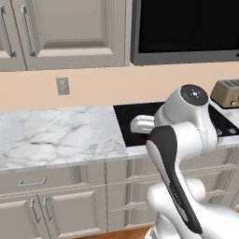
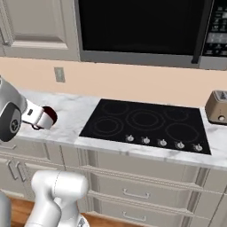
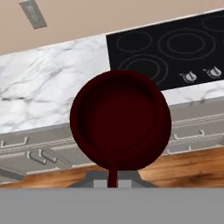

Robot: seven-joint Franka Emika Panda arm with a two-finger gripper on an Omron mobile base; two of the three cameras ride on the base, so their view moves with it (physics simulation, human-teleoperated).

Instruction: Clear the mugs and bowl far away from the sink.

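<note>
Carrying the dark red mug [image 3: 120, 120], the end effector [image 3: 113, 178] is pinching it tight. Next, I think, it is needing a spot on the table [image 2: 71, 113] to set it down.

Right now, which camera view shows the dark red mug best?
The hand view: the dark red mug faces the camera, its open mouth and inside plain, held at the end effector. The right base view shows a small part of it beside the white wrist; the left base view hides it behind the arm.
</note>
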